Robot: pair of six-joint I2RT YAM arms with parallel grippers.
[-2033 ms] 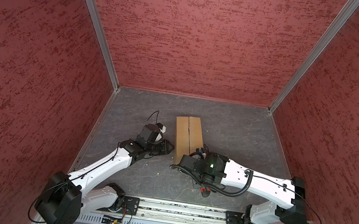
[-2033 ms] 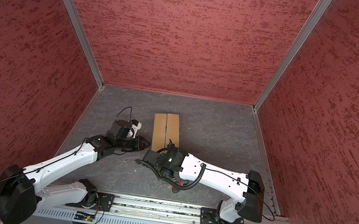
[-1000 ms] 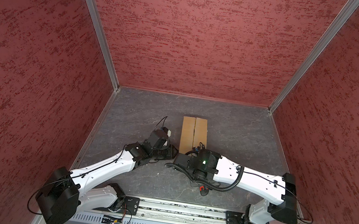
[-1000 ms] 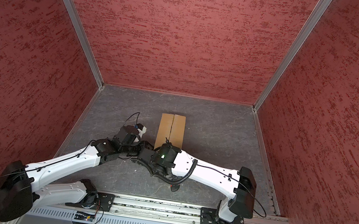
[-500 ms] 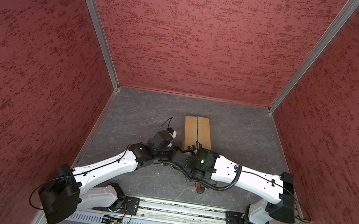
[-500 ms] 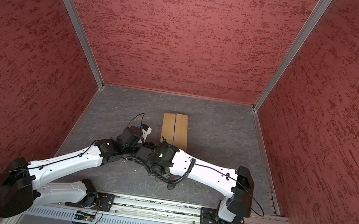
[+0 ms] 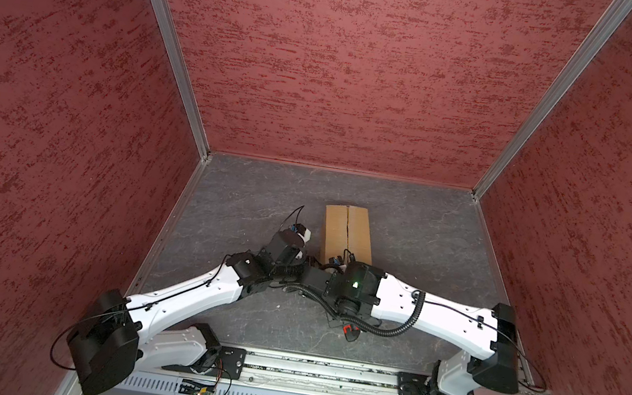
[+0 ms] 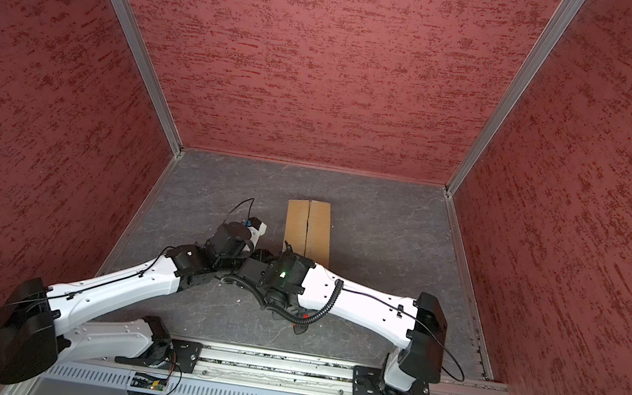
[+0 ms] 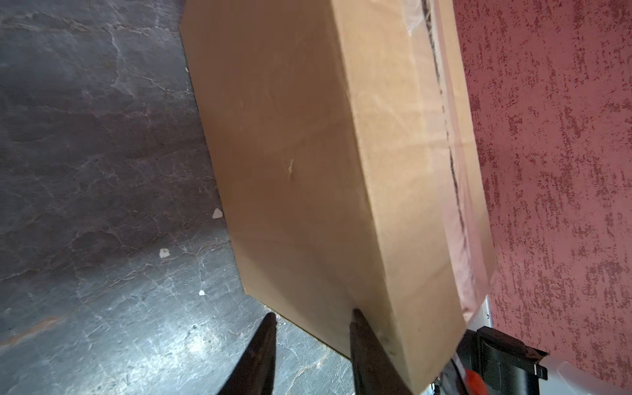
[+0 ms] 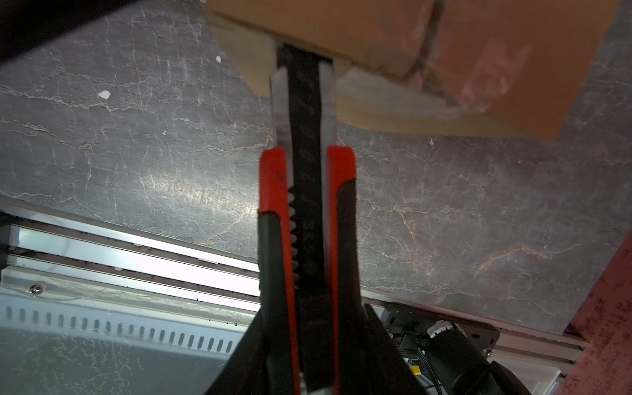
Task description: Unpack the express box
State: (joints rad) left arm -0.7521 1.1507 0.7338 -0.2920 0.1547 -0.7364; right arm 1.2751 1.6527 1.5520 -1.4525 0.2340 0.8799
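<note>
The express box (image 7: 348,232) (image 8: 309,229) lies shut on the grey floor in both top views, its centre seam running away from me. In the left wrist view its long side (image 9: 301,164) takes up the middle of the frame. My left gripper (image 9: 311,318) is open at the box's near corner. One finger (image 9: 366,345) lies against the side face and the other (image 9: 263,349) is over bare floor. My right gripper (image 10: 309,318) is shut on a red-and-black utility knife (image 10: 307,191). The knife's tip meets the top edge of the box's near end (image 10: 376,113). In the top views both grippers are hidden under their wrists.
Red textured walls (image 7: 345,64) close the cell on three sides. A metal rail (image 7: 323,371) with both arm bases runs along the front. The two wrists crowd together at the box's near end (image 7: 320,274). Small white scraps (image 9: 217,213) lie on the floor beside the box.
The box has slid a little to the right and away and now lies straighter. My left arm has followed it and my right arm has moved left, so they have drawn together at its near end. Both grips look unchanged.
</note>
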